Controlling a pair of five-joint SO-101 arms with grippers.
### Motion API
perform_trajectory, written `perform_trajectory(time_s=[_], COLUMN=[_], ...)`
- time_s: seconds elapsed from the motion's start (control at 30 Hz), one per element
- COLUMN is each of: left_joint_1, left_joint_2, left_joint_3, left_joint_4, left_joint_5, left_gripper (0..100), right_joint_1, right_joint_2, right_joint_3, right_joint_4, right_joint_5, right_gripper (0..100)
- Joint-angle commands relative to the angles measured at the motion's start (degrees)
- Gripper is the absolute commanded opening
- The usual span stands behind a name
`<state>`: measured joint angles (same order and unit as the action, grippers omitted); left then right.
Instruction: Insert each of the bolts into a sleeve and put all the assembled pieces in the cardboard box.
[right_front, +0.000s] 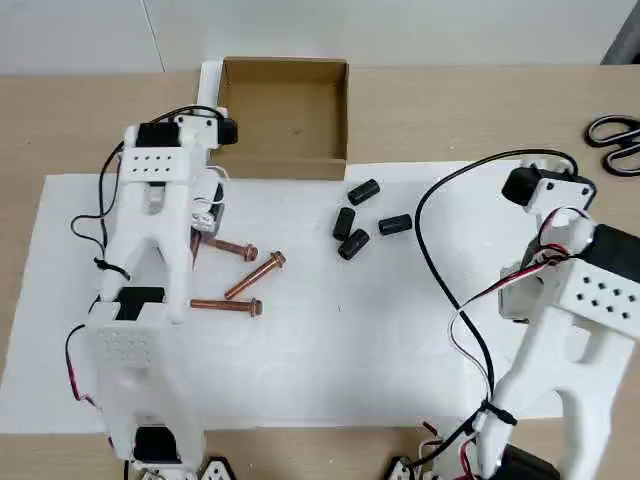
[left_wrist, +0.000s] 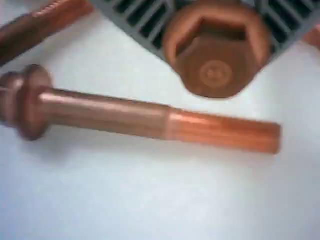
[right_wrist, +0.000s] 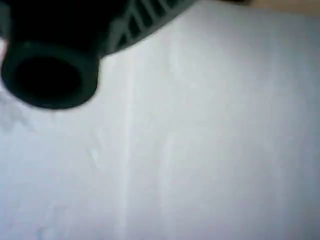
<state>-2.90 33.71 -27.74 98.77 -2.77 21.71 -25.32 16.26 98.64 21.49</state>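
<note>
Bolt (left_wrist: 215, 55) sits clamped head-out in the left jaws, a sleeve (right_wrist: 50, 75) in the right jaws.

Cast in white plastic shells, left arm (right_front: 148, 235) and right arm (right_front: 575, 320) alike, with black servo blocks (right_front: 140, 297) at the joints and grids of small round holes (right_front: 153, 160). Strung with looping black cables (right_front: 418, 230) and red-and-white wires (right_front: 500, 287); tipped with grey ribbed fingers (left_wrist: 135, 15).
</note>
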Motion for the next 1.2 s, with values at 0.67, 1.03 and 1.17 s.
perform_trajectory(time_s=[0.67, 1.03, 1.17], left_joint_1=[10.3, 11.8, 11.6], left_joint_2=[-37.0, -53.8, -55.6], left_joint_3=[6.5, 8.0, 11.8], left_joint_4=[0.8, -2.9, -2.8], left_joint_5=[15.5, 26.0, 30.4], left_gripper=[1, 1, 1], right_joint_1=[-20.7, -35.5, -36.5], right_joint_2=[-2.3, -18.9, -23.1], right_joint_3=[-12.8, -9.2, -3.3], right_joint_4=[0.5, -1.2, -2.9], right_joint_5=[-14.4, -26.7, -29.2], right_gripper=[0.3, 0.3, 0.3])
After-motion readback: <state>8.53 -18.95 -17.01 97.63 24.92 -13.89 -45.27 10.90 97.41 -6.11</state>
